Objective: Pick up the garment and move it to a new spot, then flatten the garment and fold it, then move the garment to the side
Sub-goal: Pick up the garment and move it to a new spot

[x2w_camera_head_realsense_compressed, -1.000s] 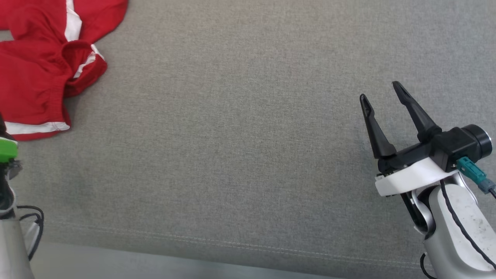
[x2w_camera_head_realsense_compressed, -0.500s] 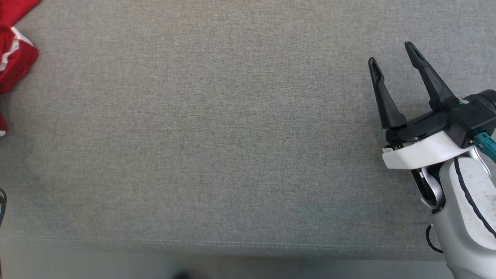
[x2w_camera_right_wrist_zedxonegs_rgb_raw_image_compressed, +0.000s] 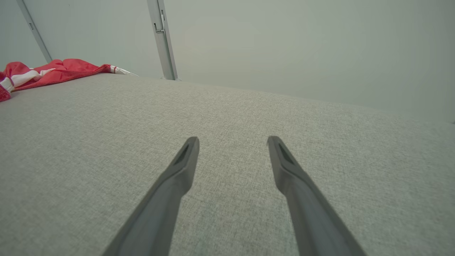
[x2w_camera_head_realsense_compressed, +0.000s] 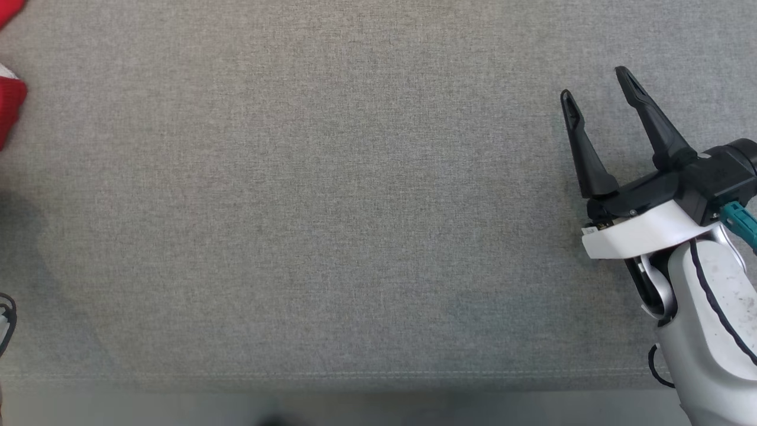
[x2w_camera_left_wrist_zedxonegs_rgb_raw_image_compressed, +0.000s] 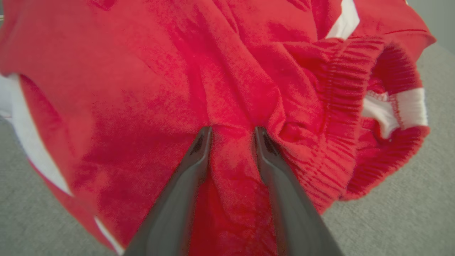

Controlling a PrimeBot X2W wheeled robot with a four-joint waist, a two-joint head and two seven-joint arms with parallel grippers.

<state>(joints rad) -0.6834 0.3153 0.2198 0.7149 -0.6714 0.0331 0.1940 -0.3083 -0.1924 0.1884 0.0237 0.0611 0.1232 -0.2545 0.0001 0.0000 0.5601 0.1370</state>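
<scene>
Looking down from the head camera, you have the grey fabric bench (x2w_camera_head_realsense_compressed: 331, 207) running bare almost from edge to edge, with wide open room across its middle and its stitched front seam (x2w_camera_head_realsense_compressed: 378, 374) crossing low in the view. In the right wrist view the far edge of the bench meets a pale wall (x2w_camera_right_wrist_zedxonegs_rgb_raw_image_compressed: 302, 46) and a slim metal post (x2w_camera_right_wrist_zedxonegs_rgb_raw_image_compressed: 162, 39).

Your garment (x2w_camera_head_realsense_compressed: 9, 106), red with white trim, sits at the far left edge of the head view, only a sliver of it inside the picture. The right wrist view puts it at the far left corner of the bench (x2w_camera_right_wrist_zedxonegs_rgb_raw_image_compressed: 53, 73), well apart from that arm. Up close in the left wrist view it lies crumpled (x2w_camera_left_wrist_zedxonegs_rgb_raw_image_compressed: 142, 89), its ribbed waistband (x2w_camera_left_wrist_zedxonegs_rgb_raw_image_compressed: 341, 106) curled open on the right beside a white stripe (x2w_camera_left_wrist_zedxonegs_rgb_raw_image_compressed: 408, 106), with bare bench showing at the view's lower corners.

Your right claw (x2w_camera_head_realsense_compressed: 594, 83) hangs over the bench's right side, fingers spread wide with nothing between them (x2w_camera_right_wrist_zedxonegs_rgb_raw_image_compressed: 233, 139).

Your left claw (x2w_camera_left_wrist_zedxonegs_rgb_raw_image_compressed: 232, 128) stands narrow, tips pressed into the red cloth with a raised ridge of fabric between them; whether it is clamped firm you cannot tell.
</scene>
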